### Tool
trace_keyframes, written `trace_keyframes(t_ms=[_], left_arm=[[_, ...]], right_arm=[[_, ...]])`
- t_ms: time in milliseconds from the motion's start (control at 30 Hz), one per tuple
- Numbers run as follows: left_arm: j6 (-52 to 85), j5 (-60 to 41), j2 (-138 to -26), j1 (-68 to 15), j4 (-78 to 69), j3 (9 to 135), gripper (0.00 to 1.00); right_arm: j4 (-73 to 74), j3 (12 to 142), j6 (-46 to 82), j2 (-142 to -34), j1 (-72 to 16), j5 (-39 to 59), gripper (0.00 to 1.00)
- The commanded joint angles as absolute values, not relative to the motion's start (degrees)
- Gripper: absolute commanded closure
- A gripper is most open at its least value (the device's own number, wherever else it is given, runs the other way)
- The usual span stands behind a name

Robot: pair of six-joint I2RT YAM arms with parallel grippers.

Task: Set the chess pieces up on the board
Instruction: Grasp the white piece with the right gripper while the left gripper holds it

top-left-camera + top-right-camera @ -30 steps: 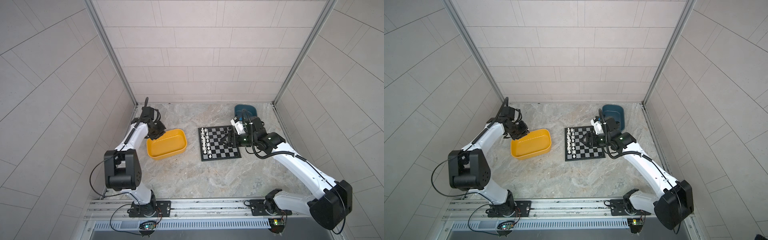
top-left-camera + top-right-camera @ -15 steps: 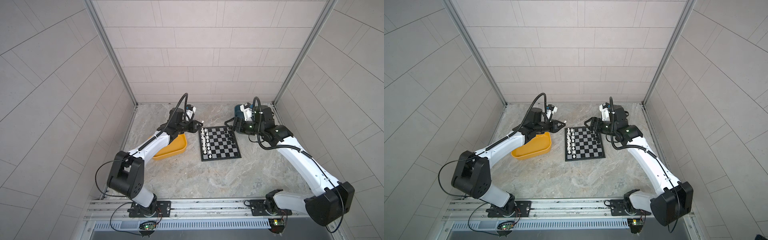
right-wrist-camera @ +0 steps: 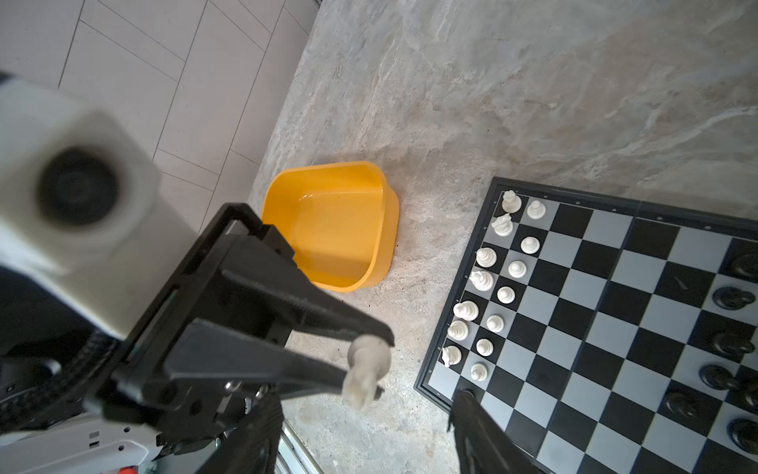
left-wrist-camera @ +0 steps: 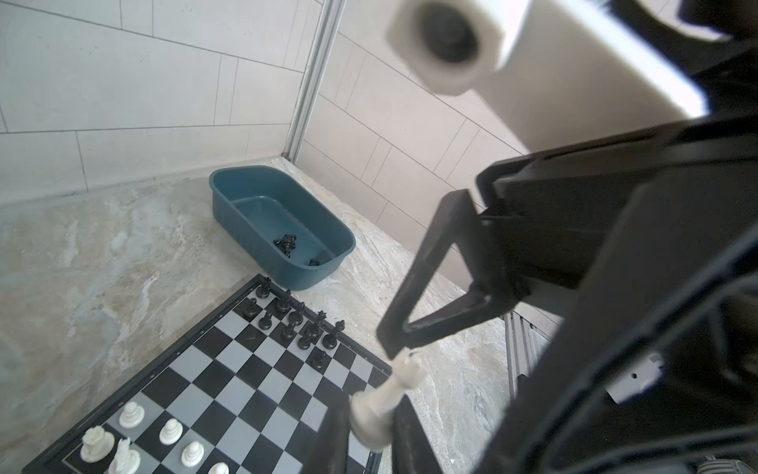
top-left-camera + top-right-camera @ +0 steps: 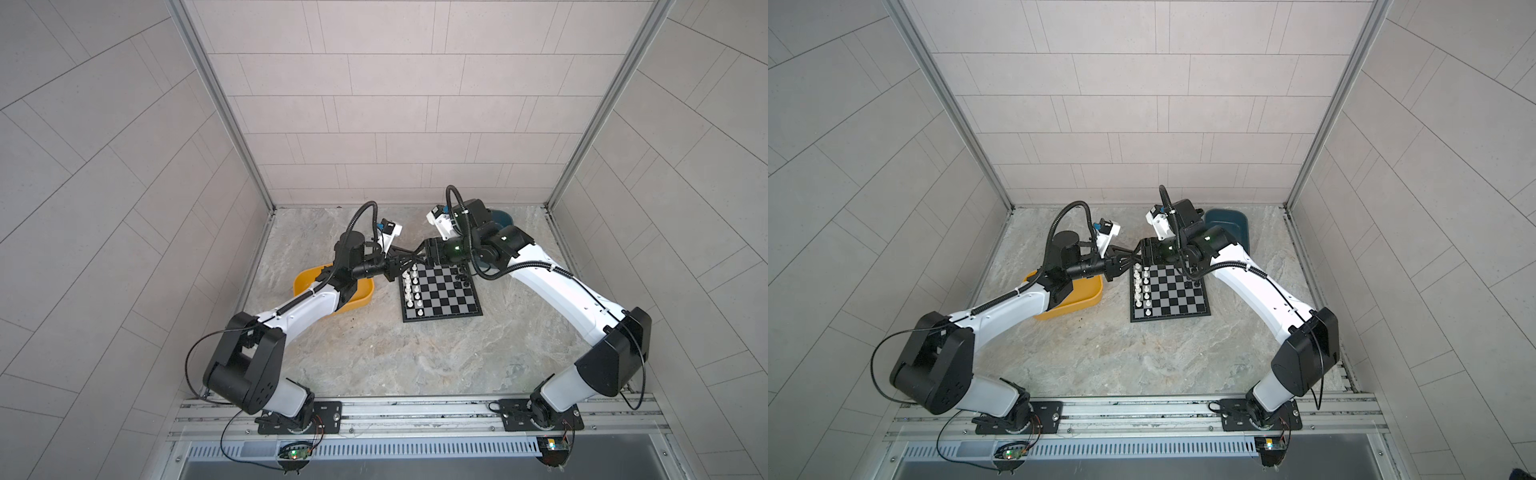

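Apart half a second ago, the left gripper (image 3: 369,365) and right gripper (image 3: 365,400) now meet above the far white-side corner of the board (image 5: 451,300). The left fingers, nearly closed, pinch a white piece (image 4: 385,400) by its flared base. Its long axis lies tilted (smooth plastic, notched crown), pointing toward the right jaws, which stand wide and grip nothing.

Grey marbled tabletop (image 5: 1142,357) is carrying the board (image 5: 1173,297) near centre. A yellow tray (image 5: 1090,299) is sitting at the board's 9 o'clock. A dark teal tray (image 5: 1229,224) is sitting near its 1 o'clock.
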State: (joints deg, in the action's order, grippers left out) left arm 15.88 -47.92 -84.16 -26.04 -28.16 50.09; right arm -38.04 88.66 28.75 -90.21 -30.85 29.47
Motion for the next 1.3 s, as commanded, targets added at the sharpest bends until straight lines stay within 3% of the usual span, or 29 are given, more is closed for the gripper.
trace_keyframes(t_ms=[0,233,400,700,933,1067,1267], left_arm=[[13.4,-49.5,-82.6,-26.8,-30.9,49.2,0.89],[12.7,-49.6,-82.8,-27.1,-31.1,49.0,0.89],[11.6,-50.0,-82.3,-27.6,-31.2,48.3,0.89],[10.3,-49.4,-82.2,-28.0,-29.8,48.3,0.89],[9.9,-47.8,-82.2,-28.1,-28.7,48.4,0.89],[8.8,-45.9,-82.5,-28.0,-26.2,49.3,0.89],[7.9,-44.4,-82.4,-28.0,-24.9,49.6,0.89]], right_arm=[[-39.7,90.3,28.8,-90.9,-31.2,28.2,0.41],[-38.0,89.0,30.7,-90.8,-31.2,29.3,0.57],[-35.3,87.3,33.1,-90.2,-29.7,30.6,0.61],[-30.7,85.2,37.1,-89.8,-28.1,33.7,0.56],[-31.1,84.7,37.4,-89.4,-28.0,33.7,0.59],[-30.2,83.4,38.0,-88.4,-28.1,34.4,0.53],[-30.5,82.4,38.0,-88.0,-28.1,34.5,0.59]])
